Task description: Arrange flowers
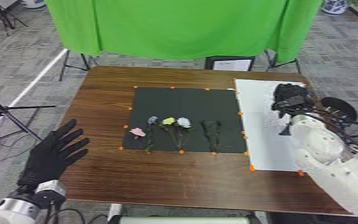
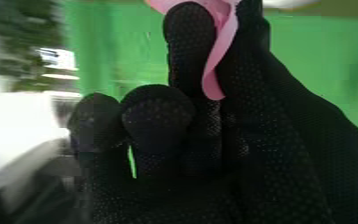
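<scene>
My left hand [image 1: 55, 154] is at the table's left edge, palm down with its fingers straight and spread. My right hand [image 1: 291, 97] is over the far part of the white sheet [image 1: 266, 142]. In the right wrist view, my right hand [image 2: 202, 150] pinches a curved pink strip [image 2: 218, 65] between its fingers; what it belongs to is hidden. On the black mat [image 1: 189, 102] lie a pink flower [image 1: 137, 132], a bluish flower [image 1: 152, 120], a yellow flower [image 1: 168, 121], a pale blue-white flower [image 1: 184, 122] and dark stems [image 1: 211, 135].
Orange markers line the mat and the white sheet. A dark round object [image 1: 339, 108] is at the right, beside my right forearm. The brown table [image 1: 171, 182] extends in front of the mat. A green cloth [image 1: 171, 30] hangs behind the table.
</scene>
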